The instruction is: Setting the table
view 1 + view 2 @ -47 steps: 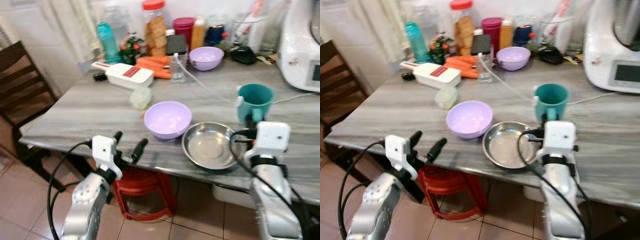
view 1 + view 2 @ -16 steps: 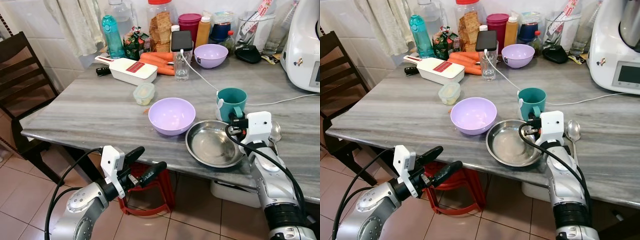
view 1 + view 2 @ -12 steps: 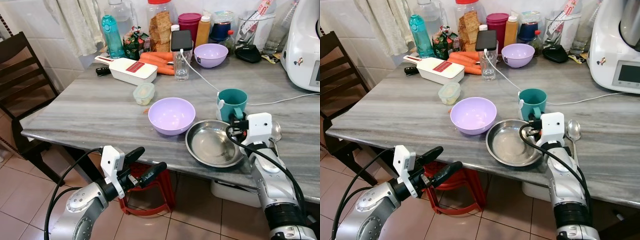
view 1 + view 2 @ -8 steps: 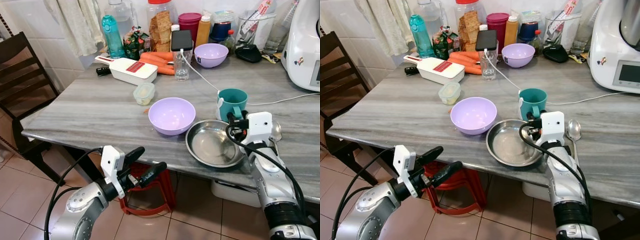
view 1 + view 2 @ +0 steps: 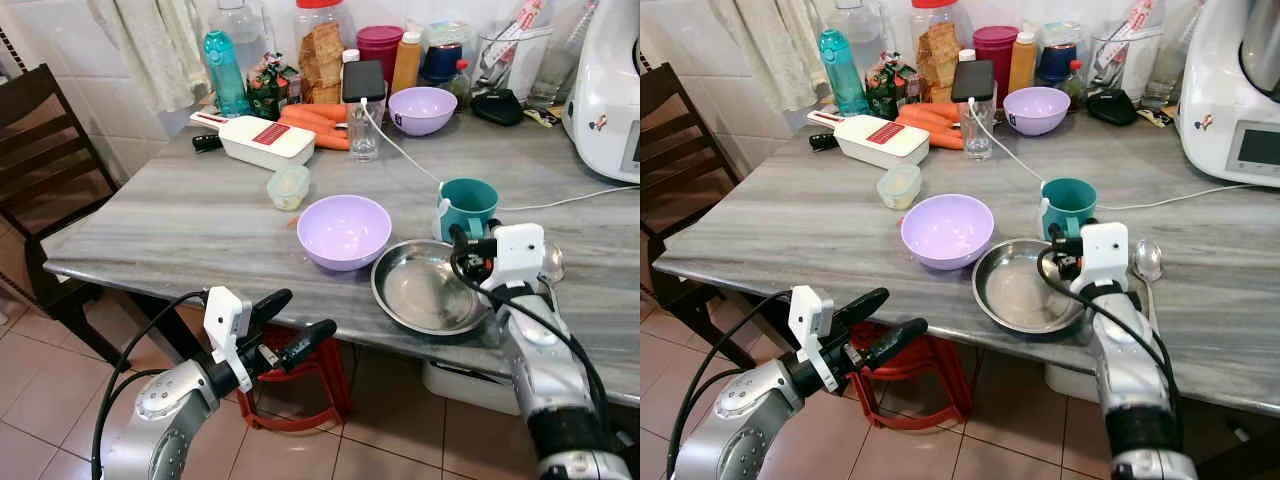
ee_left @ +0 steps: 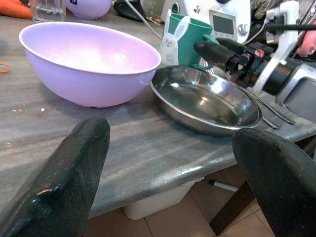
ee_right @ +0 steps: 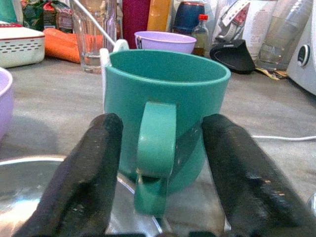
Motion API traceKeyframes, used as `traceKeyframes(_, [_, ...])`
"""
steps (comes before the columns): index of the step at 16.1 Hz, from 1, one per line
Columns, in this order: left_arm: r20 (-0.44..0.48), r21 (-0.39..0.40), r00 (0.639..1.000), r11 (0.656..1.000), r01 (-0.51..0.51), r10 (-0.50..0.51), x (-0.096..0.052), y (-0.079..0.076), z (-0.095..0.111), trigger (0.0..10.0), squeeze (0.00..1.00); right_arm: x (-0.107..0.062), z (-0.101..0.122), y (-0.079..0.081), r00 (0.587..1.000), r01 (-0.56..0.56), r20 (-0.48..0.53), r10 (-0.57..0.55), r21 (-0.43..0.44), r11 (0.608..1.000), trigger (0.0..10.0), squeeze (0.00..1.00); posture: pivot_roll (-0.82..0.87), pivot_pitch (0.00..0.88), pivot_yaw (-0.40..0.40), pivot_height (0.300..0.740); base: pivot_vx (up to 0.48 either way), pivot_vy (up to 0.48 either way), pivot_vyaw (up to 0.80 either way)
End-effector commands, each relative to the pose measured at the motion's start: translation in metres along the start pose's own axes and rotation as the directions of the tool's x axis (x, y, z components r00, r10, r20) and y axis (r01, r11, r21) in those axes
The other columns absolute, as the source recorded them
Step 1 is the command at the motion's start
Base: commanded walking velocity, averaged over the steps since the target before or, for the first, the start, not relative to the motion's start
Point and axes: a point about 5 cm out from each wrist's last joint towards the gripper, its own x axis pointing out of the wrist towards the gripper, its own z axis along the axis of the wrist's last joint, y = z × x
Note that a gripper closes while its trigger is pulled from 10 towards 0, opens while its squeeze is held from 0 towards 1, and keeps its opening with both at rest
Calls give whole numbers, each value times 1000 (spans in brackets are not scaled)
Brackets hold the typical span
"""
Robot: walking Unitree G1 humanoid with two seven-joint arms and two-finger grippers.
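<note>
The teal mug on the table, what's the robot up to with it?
The right hand is at the teal mug, its open fingers on either side of the handle, having just let go. The mug stands upright behind the steel plate, beside the lavender bowl. The left hand hovers open just off the table edge.

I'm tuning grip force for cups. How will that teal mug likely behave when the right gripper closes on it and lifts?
The teal mug looks rigid, probably plastic or ceramic, so it should not deform. Its smooth wall may slip between the right gripper fingers, which straddle the handle. Upright on its broad base, it seems unlikely to tip.
</note>
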Motion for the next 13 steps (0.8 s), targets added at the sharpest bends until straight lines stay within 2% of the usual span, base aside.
traceKeyframes(1, [-5,17,1000,1000,-5,5,0,1,1,10000,0,-3,0,3,1000,-5,6,5,-3,1000,10000,1000,-117,32,123,740,0,0,0])
traceKeyframes(8, [-13,23,1000,1000,1,-1,2,3,3,10000,0,-12,-2,-8,998,67,-10,-67,-20,998,10000,1000,-129,30,132,740,0,0,0])
traceKeyframes(13, [-11,28,1000,1000,1,-1,3,4,4,10000,0,-12,-1,-17,994,111,-14,-111,-38,993,10000,1000,-127,23,133,740,0,0,0])
